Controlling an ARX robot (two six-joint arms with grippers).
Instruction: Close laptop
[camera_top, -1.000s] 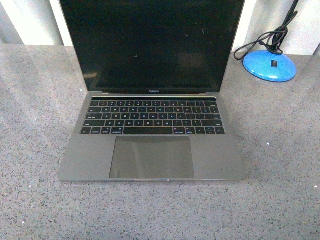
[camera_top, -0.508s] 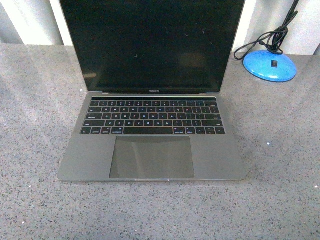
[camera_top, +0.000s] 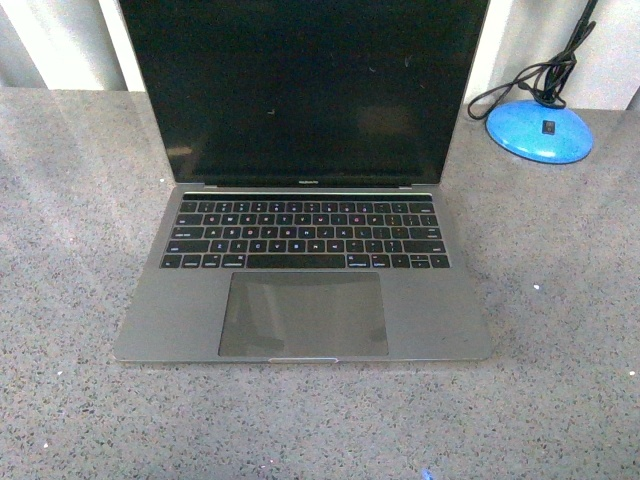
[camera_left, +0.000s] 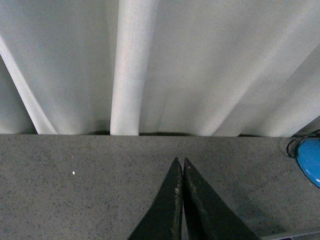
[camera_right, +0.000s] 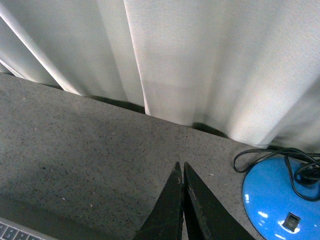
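Note:
The laptop (camera_top: 432, 316) stands open in the middle of the grey table in the front view. Its black screen (camera_top: 300, 90) is upright and dark, with the black keyboard (camera_top: 305, 235) and trackpad (camera_top: 303, 313) facing me. Neither arm shows clearly in the front view. In the left wrist view my left gripper (camera_left: 180, 161) is shut and empty above the bare table. In the right wrist view my right gripper (camera_right: 180, 164) is shut and empty, and a corner of the laptop (camera_right: 11, 231) shows with a few keys.
A blue lamp base (camera_top: 539, 130) with a black cable (camera_top: 520, 85) stands at the back right of the table. It also shows in the right wrist view (camera_right: 280, 200) and the left wrist view (camera_left: 310, 165). White curtains (camera_left: 160, 65) hang behind the table's far edge.
A small blue speck has appeared at the bottom edge of the front view. The laptop has not moved and its lid stands as before.

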